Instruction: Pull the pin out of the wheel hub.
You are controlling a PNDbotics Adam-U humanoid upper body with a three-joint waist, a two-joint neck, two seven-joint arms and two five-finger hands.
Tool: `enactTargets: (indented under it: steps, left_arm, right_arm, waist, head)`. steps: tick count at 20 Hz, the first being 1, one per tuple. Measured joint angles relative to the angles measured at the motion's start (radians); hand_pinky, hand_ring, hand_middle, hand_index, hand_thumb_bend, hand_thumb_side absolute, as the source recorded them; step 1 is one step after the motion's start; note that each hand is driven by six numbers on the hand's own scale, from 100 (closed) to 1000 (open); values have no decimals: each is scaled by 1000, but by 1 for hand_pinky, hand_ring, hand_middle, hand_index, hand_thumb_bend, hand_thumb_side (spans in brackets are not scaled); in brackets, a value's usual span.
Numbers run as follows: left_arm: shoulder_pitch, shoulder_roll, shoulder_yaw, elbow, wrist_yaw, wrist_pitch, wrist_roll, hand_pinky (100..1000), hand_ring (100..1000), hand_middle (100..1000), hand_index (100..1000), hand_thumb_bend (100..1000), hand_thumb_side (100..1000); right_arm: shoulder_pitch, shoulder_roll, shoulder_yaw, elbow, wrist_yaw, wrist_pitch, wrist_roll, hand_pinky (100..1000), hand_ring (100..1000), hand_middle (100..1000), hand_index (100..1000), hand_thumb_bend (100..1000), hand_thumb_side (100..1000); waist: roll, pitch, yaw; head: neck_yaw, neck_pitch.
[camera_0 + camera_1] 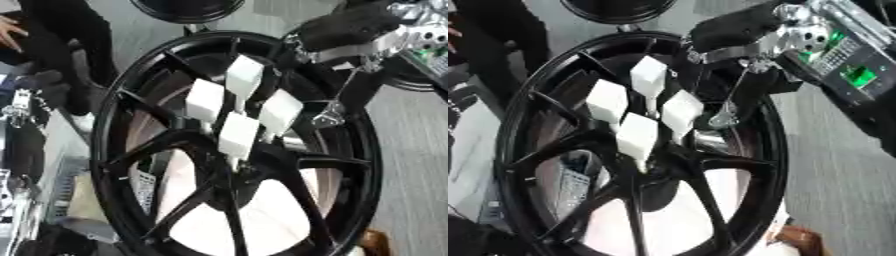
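A black spoked wheel fills both views, tilted, with its hub near the middle. Several pins with white block heads stand out of the hub: one on top, one on the left, one on the right and a lower one. My right hand comes in from the upper right, over the rim. One slim finger slants down to the left and ends just beside the right pin, with a small gap between them. The hand holds nothing. My left hand shows at the left edge of the left view.
A second black wheel lies at the top edge. My right forearm carries a panel with a green display. Grey floor lies to the right of the wheel. Dark clutter and a light surface line the left side.
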Motion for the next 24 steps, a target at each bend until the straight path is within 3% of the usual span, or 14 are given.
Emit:
enactTargets:
  steps: [13, 16, 20, 24]
  left_arm:
    - [-1, 0, 0, 0, 0, 0, -4, 898, 806, 791, 802, 100, 856]
    - [-1, 0, 0, 0, 0, -1, -5, 899, 807, 791, 801, 100, 858]
    - [-2, 0, -1, 0, 0, 0, -7, 899, 807, 792, 801, 100, 858]
    - [-2, 0, -4, 1, 0, 0, -8, 899, 808, 792, 801, 100, 857]
  right_arm:
    - [9, 18, 11, 48, -2, -1, -1, 886, 697, 528, 726, 326, 318]
    - [17, 19, 13, 54, -9, -2, -2, 882, 683, 510, 706, 265, 300]
    - [26, 19, 11, 54, -39, 0, 0, 872, 652, 445, 642, 146, 206]
    - [26, 19, 5, 56, -100, 10, 10, 860, 626, 398, 590, 144, 199]
  waist:
    - [0, 0, 3]
    - [0, 2, 4]
    - [0, 3, 4]
    - [0, 4, 4]
  head:
    - [0, 1]
    - [0, 1]
    - [0, 4]
    - [0, 9]
